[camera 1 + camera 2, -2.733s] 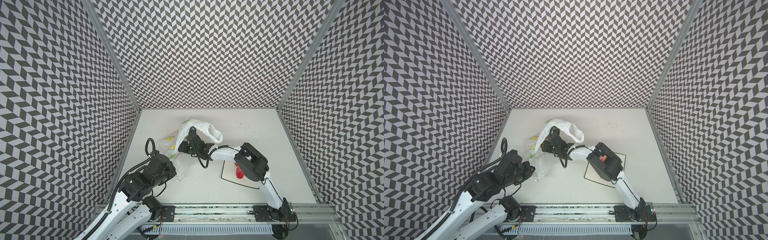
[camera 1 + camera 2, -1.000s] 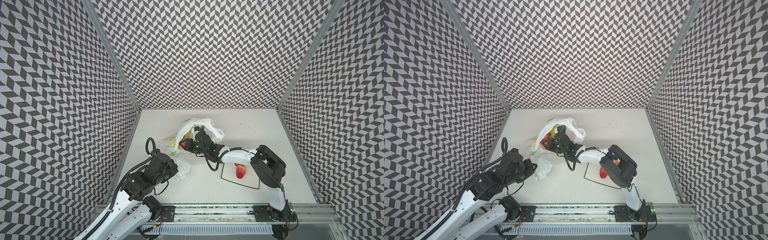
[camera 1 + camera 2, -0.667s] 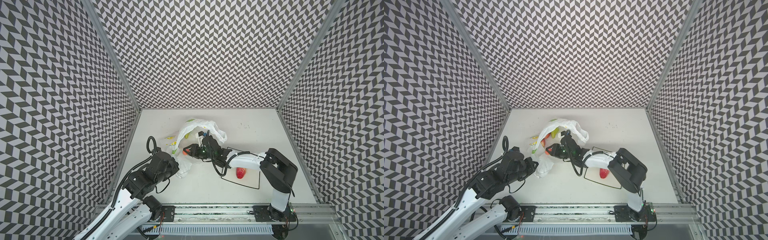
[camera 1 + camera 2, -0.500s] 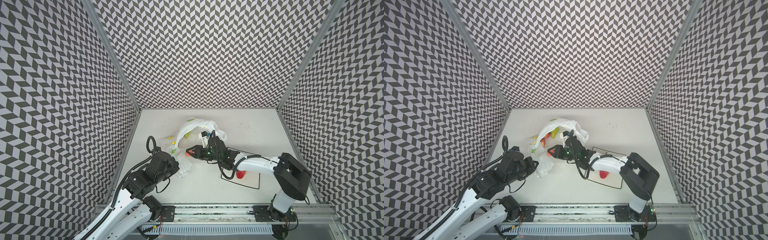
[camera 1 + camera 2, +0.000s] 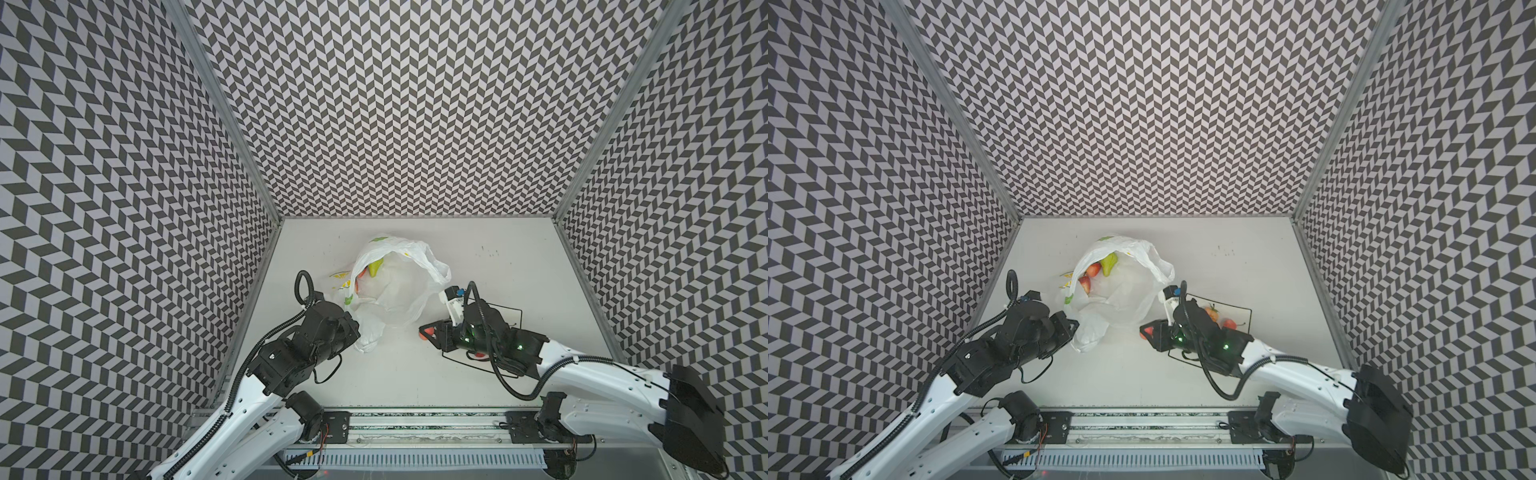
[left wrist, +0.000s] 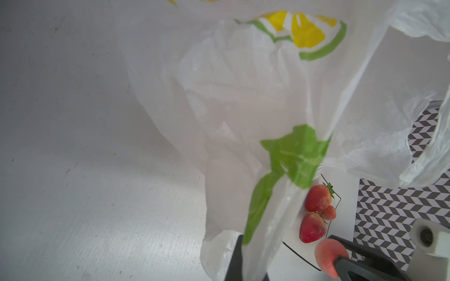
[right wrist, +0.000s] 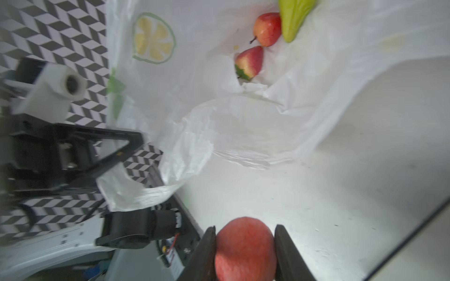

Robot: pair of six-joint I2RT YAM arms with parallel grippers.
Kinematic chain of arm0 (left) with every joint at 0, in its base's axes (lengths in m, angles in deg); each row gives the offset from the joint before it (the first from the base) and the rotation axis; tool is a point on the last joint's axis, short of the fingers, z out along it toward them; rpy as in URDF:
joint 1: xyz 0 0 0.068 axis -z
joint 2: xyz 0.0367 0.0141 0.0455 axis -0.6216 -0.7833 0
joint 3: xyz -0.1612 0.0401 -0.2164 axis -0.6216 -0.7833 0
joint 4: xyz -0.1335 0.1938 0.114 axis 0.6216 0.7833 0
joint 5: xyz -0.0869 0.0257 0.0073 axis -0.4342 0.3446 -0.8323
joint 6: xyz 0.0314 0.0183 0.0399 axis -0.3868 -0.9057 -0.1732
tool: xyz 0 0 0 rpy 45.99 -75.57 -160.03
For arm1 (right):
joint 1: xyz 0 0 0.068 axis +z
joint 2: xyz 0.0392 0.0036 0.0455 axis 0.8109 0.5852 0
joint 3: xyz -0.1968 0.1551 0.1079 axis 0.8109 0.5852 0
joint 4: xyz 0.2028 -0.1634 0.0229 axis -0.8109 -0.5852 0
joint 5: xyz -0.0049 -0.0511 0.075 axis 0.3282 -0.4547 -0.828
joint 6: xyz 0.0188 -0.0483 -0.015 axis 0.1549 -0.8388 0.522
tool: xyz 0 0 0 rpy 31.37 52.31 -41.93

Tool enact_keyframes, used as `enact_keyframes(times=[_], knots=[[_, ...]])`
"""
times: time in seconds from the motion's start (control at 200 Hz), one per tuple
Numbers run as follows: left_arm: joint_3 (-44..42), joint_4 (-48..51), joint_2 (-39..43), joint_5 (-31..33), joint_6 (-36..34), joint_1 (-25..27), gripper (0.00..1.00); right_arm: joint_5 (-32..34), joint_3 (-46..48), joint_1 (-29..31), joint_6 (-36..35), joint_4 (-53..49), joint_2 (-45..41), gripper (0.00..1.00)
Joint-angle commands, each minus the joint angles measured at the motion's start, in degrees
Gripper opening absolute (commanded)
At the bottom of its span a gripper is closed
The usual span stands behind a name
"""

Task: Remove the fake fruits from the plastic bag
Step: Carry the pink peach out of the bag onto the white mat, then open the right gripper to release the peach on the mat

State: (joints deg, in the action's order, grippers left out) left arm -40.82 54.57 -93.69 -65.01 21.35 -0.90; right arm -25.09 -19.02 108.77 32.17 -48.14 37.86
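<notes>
With left tool (image 5: pixel 1074 326) pinching plastic bag (image 5: pixel 395 286), right tool (image 7: pixel 245 230) holds round red fruit (image 7: pixel 244 250)

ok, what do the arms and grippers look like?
Left arm and right arm: white links, black joints and wrists, black ribbed cable looped alongside each. Left gripper and right gripper: black, angular fingers. White camera block at the right wrist; green lights nearby.

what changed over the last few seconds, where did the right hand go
The right hand was reaching into the plastic bag. It has since pulled back out toward the plate, shut on a round red fruit. Unchanged: the left hand still pinches the bag's edge, and the strawberries already on the plate stay put.
</notes>
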Motion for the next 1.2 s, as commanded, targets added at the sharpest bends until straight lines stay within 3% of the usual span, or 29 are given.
enact_keyframes(times=[0.0, 0.18, 0.546, 0.726, 0.916, 1.046, 1.192], knots=[[-0.6, -0.4, 0.3, 1.1, -0.2, 0.3, 0.0, 9.8, 4.4, 0.0, -1.8, -6.0, -4.7, 0.35], [-0.6, 0.0, 0.6, 1.3, -0.3, 0.3, 0.0, 18.8, 8.3, -0.3, -1.2, -6.0, -5.8, 0.37], [0.2, 0.5, 0.2, 2.0, -1.0, 0.3, 0.0, 19.8, 9.7, -0.7, 0.9, -4.0, 3.6, 0.39], [0.3, 0.5, 0.6, 2.1, -1.4, 0.3, 0.0, 20.6, 8.9, -0.7, 0.4, -6.2, 1.8, 0.58], [0.3, 0.3, 0.7, 2.2, -1.7, 0.3, 0.0, 21.2, 6.0, -0.7, -2.9, -10.7, -4.6, 0.68], [0.2, 0.3, 1.0, 2.3, -1.8, 0.3, 0.0, 16.6, 3.8, -0.6, -9.3, -8.6, -10.6, 0.7], [-0.6, -0.2, 1.8, 2.3, -1.9, 0.3, 0.0, 3.7, 6.2, 0.3, -17.6, 6.9, -17.6, 0.66]])
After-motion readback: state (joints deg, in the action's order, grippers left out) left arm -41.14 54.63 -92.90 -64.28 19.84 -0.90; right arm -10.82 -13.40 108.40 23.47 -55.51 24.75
